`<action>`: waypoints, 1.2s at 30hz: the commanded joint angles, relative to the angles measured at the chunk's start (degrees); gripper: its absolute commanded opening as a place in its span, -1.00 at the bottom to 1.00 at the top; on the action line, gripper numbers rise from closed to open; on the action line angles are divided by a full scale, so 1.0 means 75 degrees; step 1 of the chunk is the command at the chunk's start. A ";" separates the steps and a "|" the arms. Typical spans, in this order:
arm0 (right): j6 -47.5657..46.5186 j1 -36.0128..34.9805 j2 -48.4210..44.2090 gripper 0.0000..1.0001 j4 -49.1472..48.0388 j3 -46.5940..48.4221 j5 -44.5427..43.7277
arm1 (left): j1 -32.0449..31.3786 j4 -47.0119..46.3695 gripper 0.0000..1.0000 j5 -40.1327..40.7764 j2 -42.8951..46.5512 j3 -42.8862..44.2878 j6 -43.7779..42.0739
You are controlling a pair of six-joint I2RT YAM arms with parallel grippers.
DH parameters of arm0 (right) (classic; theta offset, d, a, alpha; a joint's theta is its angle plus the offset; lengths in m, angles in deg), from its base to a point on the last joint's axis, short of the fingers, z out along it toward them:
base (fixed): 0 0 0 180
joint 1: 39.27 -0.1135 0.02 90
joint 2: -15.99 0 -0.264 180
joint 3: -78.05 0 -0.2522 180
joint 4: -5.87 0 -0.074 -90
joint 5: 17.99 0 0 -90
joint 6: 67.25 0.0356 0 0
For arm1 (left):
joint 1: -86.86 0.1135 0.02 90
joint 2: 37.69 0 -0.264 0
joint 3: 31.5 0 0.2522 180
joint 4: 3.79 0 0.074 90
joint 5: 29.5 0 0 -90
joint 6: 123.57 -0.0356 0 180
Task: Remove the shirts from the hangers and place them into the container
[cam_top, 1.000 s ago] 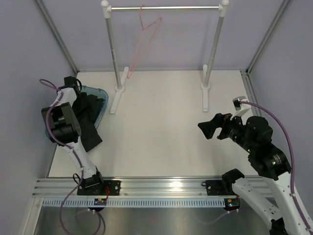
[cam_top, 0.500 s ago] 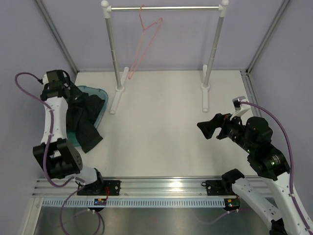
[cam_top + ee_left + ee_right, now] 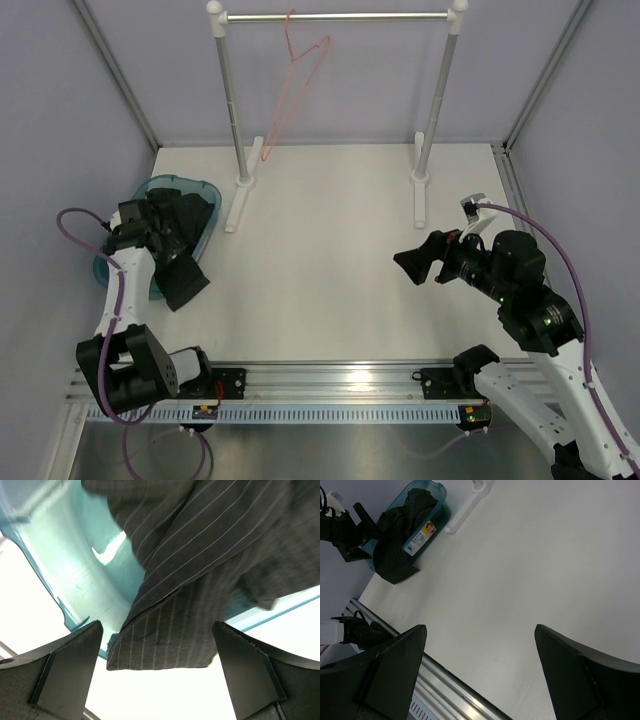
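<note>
1. The rack [image 3: 335, 16] stands across the far part of the tabletop [image 3: 330, 270].
2. The hanger [image 3: 289, 108] hangs on the rack's rail, near its left end.
3. The tub [image 3: 160, 186] sits at the tabletop's left edge, just left of the rack's left foot.
4. The shirt [image 3: 180, 235] lies in the tub, spilling over its near rim onto the tabletop.
5. The left hand [image 3: 156, 625] is at the tub's near-left side, by the shirt.
6. The right hand [image 3: 408, 264] is above the tabletop's right half, well apart from the tub.

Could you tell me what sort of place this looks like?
Likely a robotics test cell: a white table inside plain panels, two arms bolted at its edge, a small clothes rail.
</note>
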 commanded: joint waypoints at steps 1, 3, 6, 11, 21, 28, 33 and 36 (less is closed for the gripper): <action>-0.0123 -0.0054 0.0074 0.99 -0.0184 0.0316 0.0346 | 0.0034 -0.0664 0.94 -0.0240 0.0144 -0.0267 0.0201; -0.0088 -0.0054 0.0086 0.99 -0.0172 0.0316 0.0392 | 0.0058 -0.0863 0.91 -0.0299 0.0050 -0.0466 0.0272; -0.0088 -0.0054 0.0051 0.99 -0.0126 0.0328 0.0416 | 0.0046 -0.0969 0.77 -0.0310 -0.0114 -0.0584 0.0319; -0.0076 -0.0054 -0.0020 0.99 -0.0102 0.0258 0.0358 | 0.0058 -0.1075 0.22 -0.0053 -0.0419 -0.0608 0.0284; -0.0076 -0.0054 -0.0043 0.99 -0.0079 0.0281 0.0276 | 0.0046 -0.0302 -0.74 0.0275 -0.0303 0.0914 -0.0056; -0.0018 -0.0054 0.0004 0.99 -0.0067 0.0340 0.0182 | 0.0046 -0.0465 -0.88 0.1165 -0.0418 0.2379 -0.0746; 0.0088 -0.0054 -0.0043 0.99 -0.0032 0.0304 0.0135 | 0.0058 -0.1215 -0.86 0.1260 -0.1519 0.2896 -0.0865; 0.0111 -0.0054 -0.0102 0.99 0.0074 0.0328 0.0006 | 0.0058 -0.1695 -0.85 0.1073 -0.2199 0.2768 -0.0783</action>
